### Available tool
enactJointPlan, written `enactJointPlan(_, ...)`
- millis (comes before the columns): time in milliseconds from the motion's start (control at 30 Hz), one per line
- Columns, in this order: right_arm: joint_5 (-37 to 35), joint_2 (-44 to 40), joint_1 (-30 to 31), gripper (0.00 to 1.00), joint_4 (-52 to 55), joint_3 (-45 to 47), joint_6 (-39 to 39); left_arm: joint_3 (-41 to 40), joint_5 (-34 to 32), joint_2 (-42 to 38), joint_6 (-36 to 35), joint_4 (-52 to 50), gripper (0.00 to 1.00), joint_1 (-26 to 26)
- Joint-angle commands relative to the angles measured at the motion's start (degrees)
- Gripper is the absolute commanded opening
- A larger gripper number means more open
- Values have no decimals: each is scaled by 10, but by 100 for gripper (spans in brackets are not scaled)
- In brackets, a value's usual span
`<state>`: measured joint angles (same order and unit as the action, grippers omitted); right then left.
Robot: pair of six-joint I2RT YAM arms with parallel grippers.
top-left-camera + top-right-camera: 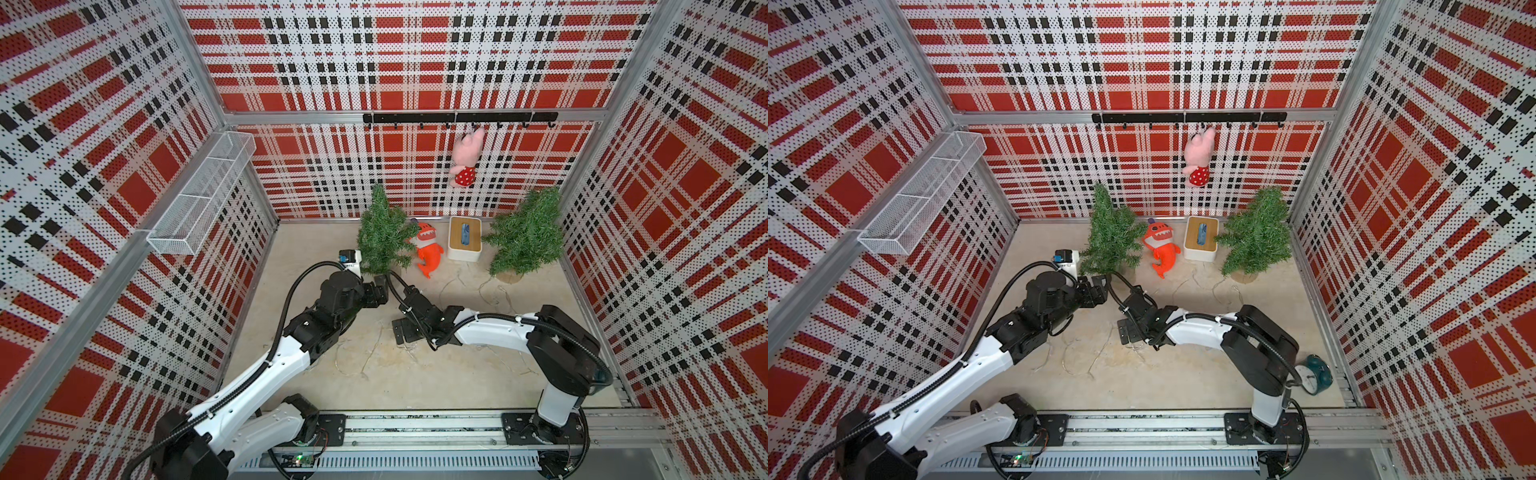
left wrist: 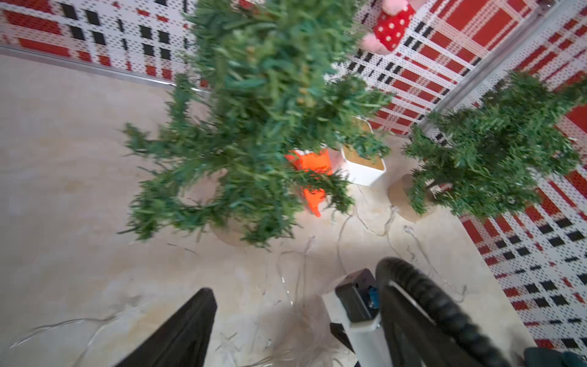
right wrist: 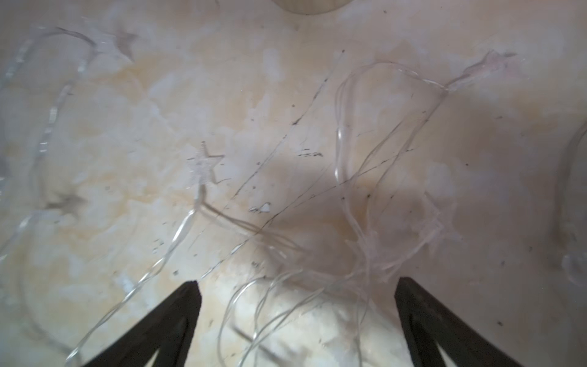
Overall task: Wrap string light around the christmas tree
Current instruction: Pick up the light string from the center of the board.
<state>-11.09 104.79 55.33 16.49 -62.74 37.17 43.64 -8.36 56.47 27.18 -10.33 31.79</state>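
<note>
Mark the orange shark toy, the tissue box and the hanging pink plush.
orange shark toy [image 1: 430, 258]: in a top view, on its orange body.
tissue box [image 1: 457, 237]: in a top view, on its wooden lid.
pink plush [image 1: 466, 152]: in a top view, on its pink head.

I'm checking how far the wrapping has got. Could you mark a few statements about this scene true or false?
1. Strands of the string light lie loose on the table. True.
2. The right gripper is shut on the string light. False: it is open, with strands lying on the table between its fingers.
3. The orange plush sits between one christmas tree and the other christmas tree. True.
4. The pink plush lies on the table. False: it hangs from the hook rail on the back wall.
</note>
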Motion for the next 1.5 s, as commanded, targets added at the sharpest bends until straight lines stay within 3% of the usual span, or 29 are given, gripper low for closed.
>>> enactJointPlan(0, -34, 38, -1, 92, 45, -21, -4, -20, 31, -21, -7, -3, 86, -27)
enactJointPlan(133, -22, 52, -2, 44, 35, -20, -13, -19, 24, -18, -18, -4, 85, -31)
enactJointPlan(233, -38, 19, -2, 21, 14, 6, -20, -14, 9, -20, -31, -14, 85, -31)
enactJointPlan(433, -107, -141, -5, 0, 44, 22, -110, 9, -10, -39, -58, -45, 82, -37)
enactJointPlan(600, -152, -274, -16, 0, 105, -44, -208, 23, -4, -49, -102, -51, 82, -36)
enactJointPlan(733, -158, -316, -51, 0, 151, -145, -250, 24, -2, -51, -135, -33, 81, -22)
enactJointPlan(1000, -183, -289, -109, 0, 154, -342, -337, -11, -10, -41, -208, 54, 83, 45)
enactJointPlan(1167, -172, -278, -123, 0, 152, -414, -351, -55, -35, -17, -256, 124, 89, 94)
enactJointPlan(1233, -162, -274, -123, 0, 154, -429, -353, -75, -29, 5, -256, 168, 99, 109)
enactJointPlan(1467, -145, -282, -123, 0, 161, -482, -352, -106, -39, 141, -297, 291, 98, 148)
